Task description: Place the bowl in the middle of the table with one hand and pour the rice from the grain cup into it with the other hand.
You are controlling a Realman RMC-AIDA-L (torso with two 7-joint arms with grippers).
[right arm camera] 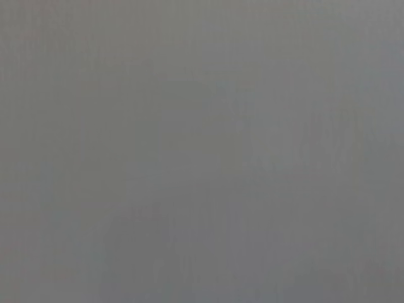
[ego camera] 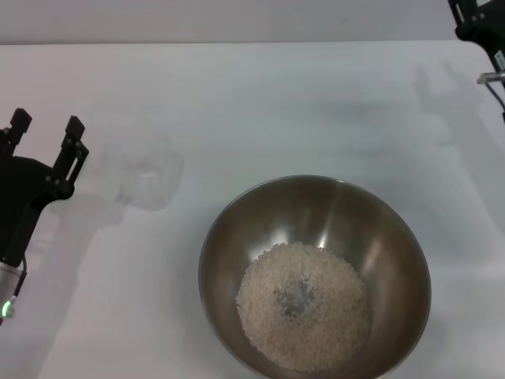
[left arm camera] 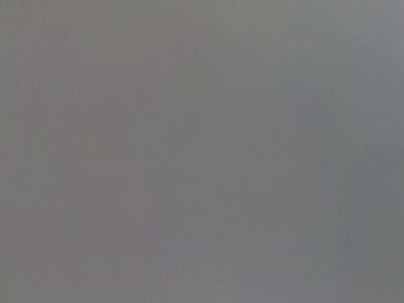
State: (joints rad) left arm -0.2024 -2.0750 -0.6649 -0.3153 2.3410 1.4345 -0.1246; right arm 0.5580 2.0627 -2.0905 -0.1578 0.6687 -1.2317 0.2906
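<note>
Rice (ego camera: 304,316) heaped in steel bowl (ego camera: 229,237); grain cup (ego camera: 146,178), empty, light, slick plastic, best pinched by side handle; left gripper (ego camera: 46,130) spread, right gripper (ego camera: 477,20) part open.

My table (ego camera: 260,103) is a plain white top, seen from my head camera. Two things lie directly on it. The bowl (ego camera: 229,237), round stainless steel, sits at about 5 o'clock from the table's middle, near the front edge; it holds a loose heap of rice (ego camera: 304,316). The grain cup (ego camera: 146,178), clear plastic, stands at about 9 o'clock, near the bowl but apart from it. Both wrist views show only plain grey.
</note>
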